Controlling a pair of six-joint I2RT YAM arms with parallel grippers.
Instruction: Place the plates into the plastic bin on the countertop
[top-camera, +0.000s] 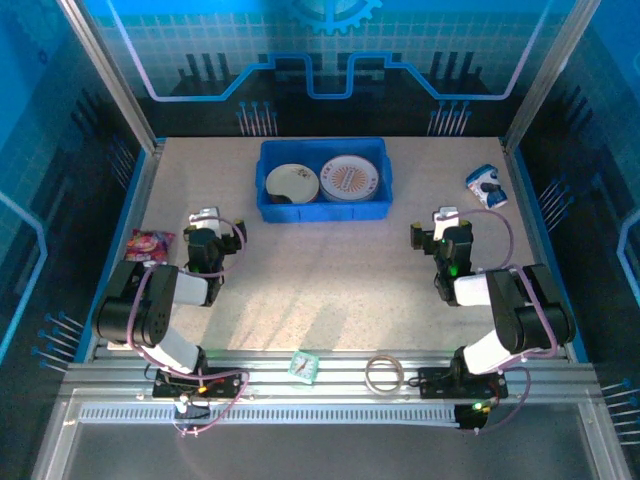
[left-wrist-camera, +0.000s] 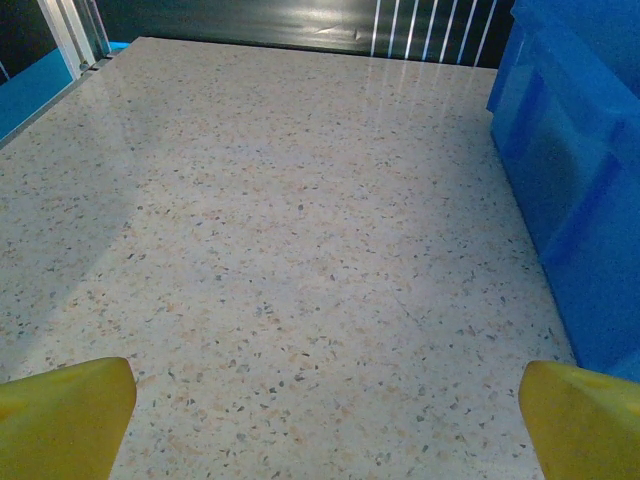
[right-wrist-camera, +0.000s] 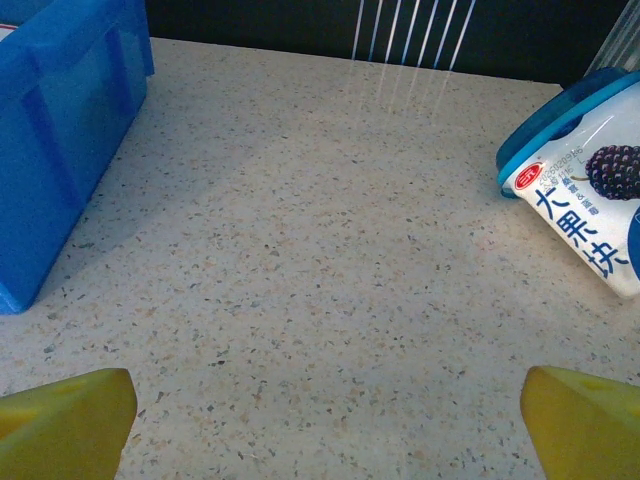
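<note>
- The plastic bin (top-camera: 325, 212) sits in the upper middle of the top view, on the surface (top-camera: 320, 290). The plates (top-camera: 292, 183) are inside it: a cream one in the left half and a sunburst plate (top-camera: 350, 180) in the right half.
- Each of those may top a stack; from above I cannot tell how many lie beneath.
- No plate lies on the surface outside the bin, so I judge the placing done, or as good as done.
- The left gripper (left-wrist-camera: 320, 420) hangs over bare surface to the lower left of the bin, its fingers spread wide with nothing between them. The bin's wall runs down the right edge of its wrist view.
- The right gripper (right-wrist-camera: 325, 420) is spread just as wide and carries nothing, to the lower right of the bin.
- Other things around:
  - a pink packet (top-camera: 150, 243) at the left edge
  - a blue-and-white tub (top-camera: 487, 185) at the upper right
  - a ring of tape (top-camera: 384, 373) and a small teal item (top-camera: 304, 366) on the rails (top-camera: 250, 375) at the bottom
- None of these lies between the arms and the bin, so the approach looks open.
</note>
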